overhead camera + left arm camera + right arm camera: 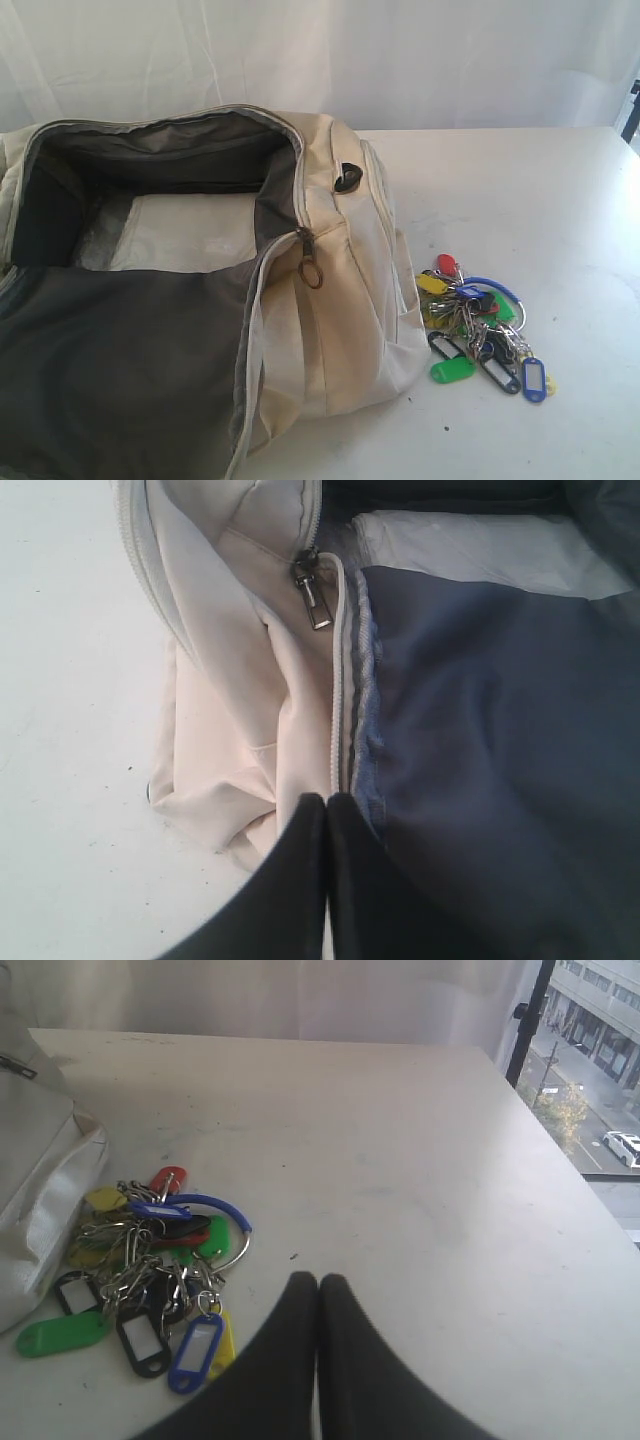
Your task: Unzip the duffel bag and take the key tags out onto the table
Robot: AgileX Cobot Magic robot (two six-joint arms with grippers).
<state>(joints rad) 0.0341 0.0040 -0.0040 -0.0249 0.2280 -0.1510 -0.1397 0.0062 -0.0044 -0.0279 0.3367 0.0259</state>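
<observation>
I judge the task done: duffel bag (pixel 330 300) unzipped, key tags (pixel 480 325) on bench (pixel 560 200) at its 3 o'clock; left gripper (pixel 326 810) and right gripper (pixel 318 1290) closed, empty.

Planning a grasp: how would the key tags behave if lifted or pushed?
Probably floppy: the key tags are loose plastic tabs on metal rings, so they would dangle. Pushed, the sprawled bunch would likely slide and spread across the smooth table, not roll.

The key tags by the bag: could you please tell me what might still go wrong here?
The bunch of coloured plastic key tags lies right beside the cream fabric duffel bag, so a shifting bag could drag it. The shut left gripper, close to the bag's zipper edge, might snag the fabric.
</observation>
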